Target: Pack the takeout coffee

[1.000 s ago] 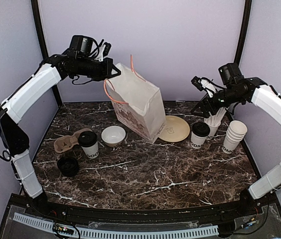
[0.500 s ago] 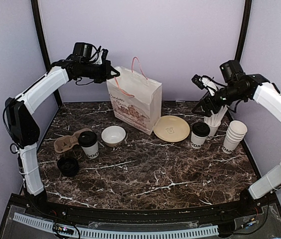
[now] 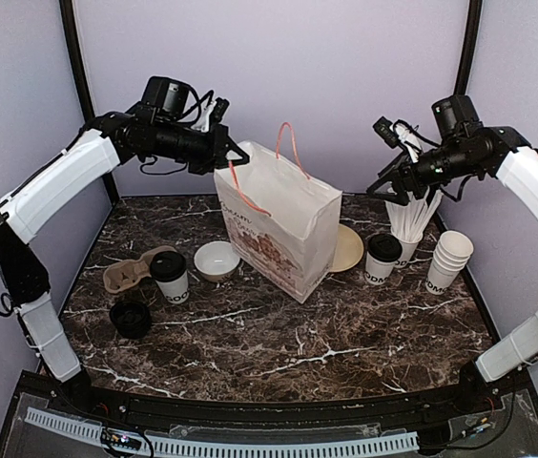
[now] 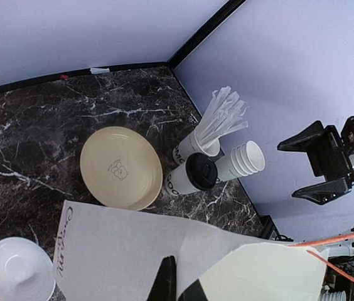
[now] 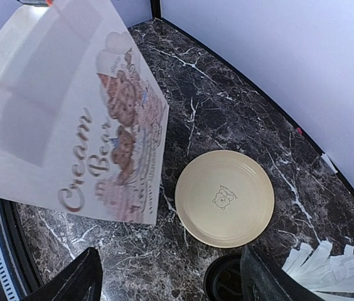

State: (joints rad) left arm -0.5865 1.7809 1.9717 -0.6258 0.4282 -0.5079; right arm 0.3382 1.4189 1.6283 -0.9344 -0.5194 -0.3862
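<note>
Dial is read on the top view, with 12 at the far wall.

Left claw (image 3: 238, 156): pinched tight on the top rim of the paper bag (image 3: 283, 224), at the bag's 10 o'clock corner. The bag hangs tilted with its mouth open and one pink-orange handle up, the other hanging down its front. Its lower corner is down at the counter (image 3: 279, 353) near centre, and I cannot tell whether it rests there.

Right claw (image 3: 391, 188): jaws wide, holding nothing, in the air at 2 o'clock, above the right coffee cup (image 3: 382, 258).

Right coffee cup: upright at 3 o'clock, black lid on. The cup of white sticks (image 3: 408, 227) is just beside it at its 1 o'clock. The stack of lidless cups (image 3: 448, 260) is near at its 3 o'clock. The tan plate (image 3: 347, 250) lies at its 9 o'clock, partly behind the bag.

Left coffee cup (image 3: 169, 277): upright at 9 o'clock, lidded, against the cardboard carrier (image 3: 128, 274). The white bowl (image 3: 217, 260) is just beside it at its 3 o'clock.

Neither cup is in the bag.
</note>
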